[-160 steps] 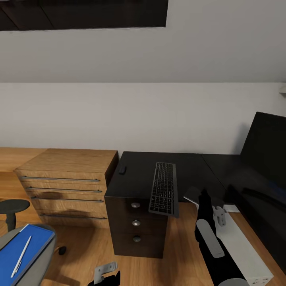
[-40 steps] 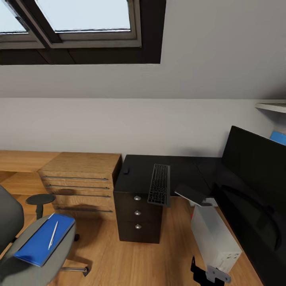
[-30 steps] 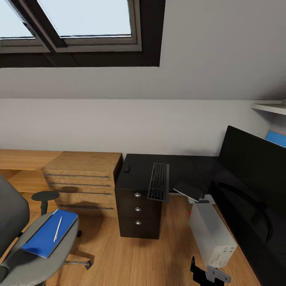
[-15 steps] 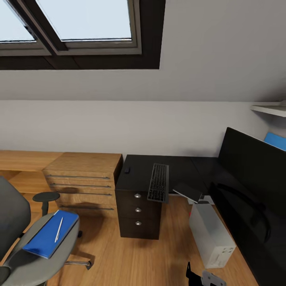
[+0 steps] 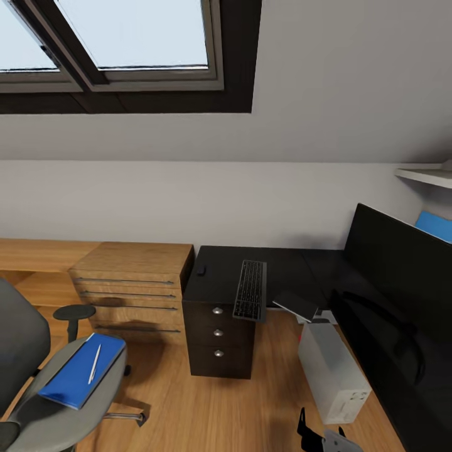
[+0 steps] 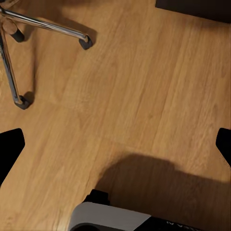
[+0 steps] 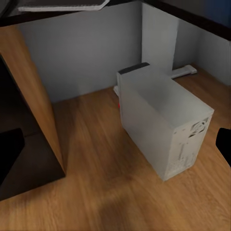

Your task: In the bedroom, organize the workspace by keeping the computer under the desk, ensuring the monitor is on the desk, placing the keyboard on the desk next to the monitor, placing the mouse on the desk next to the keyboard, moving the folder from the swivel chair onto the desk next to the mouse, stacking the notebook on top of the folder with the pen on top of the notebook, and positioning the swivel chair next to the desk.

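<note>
Folder (image 5: 80,373) sits lower left of the head frame, flat on the swivel chair (image 5: 56,408) seat, pen (image 5: 95,363) lying on top of it. Keyboard (image 5: 251,290) is mid-frame on the table (image 5: 216,279), near end hanging past the front edge over the drawer unit (image 5: 218,342). Mouse (image 5: 201,270) is near the table's left edge, well apart from the keyboard. Notebook (image 5: 296,305) also pokes off the table edge, above the computer (image 5: 331,371), which stands on the floor partly out from under the table. Monitor (image 5: 402,276) at right, on the table.

Right hand (image 5: 321,436) shows at the bottom edge; its wrist view has fingertips at both frame sides, so jaws wide, nothing held. Left wrist view likewise: wide open, empty, over bare floor by the chair's chrome base (image 6: 43,30).

Risks: bump the keyboard or notebook overhang while you reach and either likely drops. Tilt the folder on pickup and the pen probably rolls off. Chair is on casters; push down and it may scoot.
</note>
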{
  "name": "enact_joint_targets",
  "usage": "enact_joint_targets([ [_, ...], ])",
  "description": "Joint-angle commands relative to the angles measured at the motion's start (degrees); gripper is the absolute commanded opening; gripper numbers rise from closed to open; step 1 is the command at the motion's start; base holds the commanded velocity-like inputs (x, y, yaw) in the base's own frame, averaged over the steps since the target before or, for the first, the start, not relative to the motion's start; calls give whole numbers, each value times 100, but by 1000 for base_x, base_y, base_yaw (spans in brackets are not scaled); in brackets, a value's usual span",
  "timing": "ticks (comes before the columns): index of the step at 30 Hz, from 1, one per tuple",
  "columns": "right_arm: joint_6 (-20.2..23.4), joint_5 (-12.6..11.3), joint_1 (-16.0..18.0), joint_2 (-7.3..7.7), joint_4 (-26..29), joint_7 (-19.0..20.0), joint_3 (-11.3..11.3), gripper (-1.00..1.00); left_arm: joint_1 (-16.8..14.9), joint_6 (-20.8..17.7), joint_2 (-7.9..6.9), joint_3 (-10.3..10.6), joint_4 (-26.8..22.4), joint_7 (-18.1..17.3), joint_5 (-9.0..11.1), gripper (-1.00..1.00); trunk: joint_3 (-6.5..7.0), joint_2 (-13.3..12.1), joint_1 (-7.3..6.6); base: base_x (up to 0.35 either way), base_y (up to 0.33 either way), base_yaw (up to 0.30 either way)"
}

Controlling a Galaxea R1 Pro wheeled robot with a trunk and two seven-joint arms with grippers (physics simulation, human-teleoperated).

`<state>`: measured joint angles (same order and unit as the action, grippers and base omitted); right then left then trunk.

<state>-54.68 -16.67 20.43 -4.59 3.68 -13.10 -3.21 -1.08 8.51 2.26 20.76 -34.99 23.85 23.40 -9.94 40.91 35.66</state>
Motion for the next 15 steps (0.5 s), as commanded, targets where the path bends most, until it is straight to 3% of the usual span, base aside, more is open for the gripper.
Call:
enact_joint_targets([
  [1,-28,-30,5,-4,-11,-18,-37,100,-6,53,-6,42,1,41,61,100,10,-35,-21,0,0,0],
  [15,-77,-29,5,-51,-43,-17,-39,100,-6,124,-6,33,-8,65,51,100,261,-596,-329,0,0,0],
])
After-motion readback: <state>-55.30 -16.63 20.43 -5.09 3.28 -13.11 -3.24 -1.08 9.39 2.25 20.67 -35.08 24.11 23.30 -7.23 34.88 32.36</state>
